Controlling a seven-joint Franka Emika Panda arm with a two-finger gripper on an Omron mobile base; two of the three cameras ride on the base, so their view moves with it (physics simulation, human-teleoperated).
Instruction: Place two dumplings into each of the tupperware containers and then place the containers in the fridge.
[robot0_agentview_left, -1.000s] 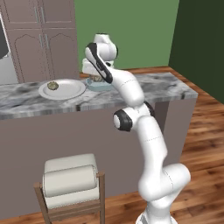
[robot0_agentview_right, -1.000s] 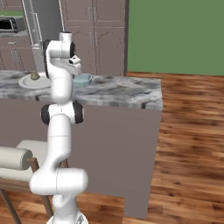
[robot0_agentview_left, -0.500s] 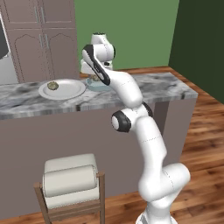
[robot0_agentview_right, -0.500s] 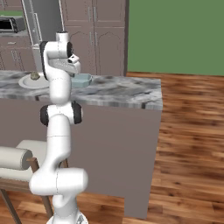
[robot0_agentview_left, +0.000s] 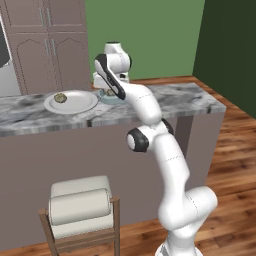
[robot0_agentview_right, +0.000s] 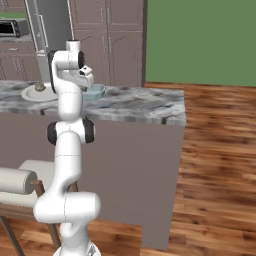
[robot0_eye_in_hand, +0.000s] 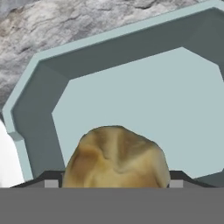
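Note:
A tan-brown dumpling (robot0_eye_in_hand: 116, 157) sits between my gripper's (robot0_eye_in_hand: 114, 181) dark finger tips, which are shut on it just above the floor of a pale teal tupperware container (robot0_eye_in_hand: 131, 96). That container (robot0_agentview_left: 111, 96) (robot0_agentview_right: 95, 91) stands on the marble counter, right of the round white plate (robot0_agentview_left: 71, 101), and my gripper (robot0_agentview_left: 104, 82) (robot0_agentview_right: 89, 82) points down over it. Another dumpling (robot0_agentview_left: 60, 97) (robot0_agentview_right: 40, 87) lies on the plate (robot0_agentview_right: 30, 95). The grey fridge (robot0_agentview_right: 47, 30) stands behind the counter at the far left.
A black microwave (robot0_agentview_right: 12, 28) sits left of the fridge, and brown cabinets (robot0_agentview_left: 50, 45) line the back wall. A padded stool (robot0_agentview_left: 80, 207) stands in front of the counter, beside my base. The counter (robot0_agentview_left: 190, 97) ends at the right over wooden floor.
My hand has shifted slightly over the container, still carrying the dumpling. The plate and container have not moved.

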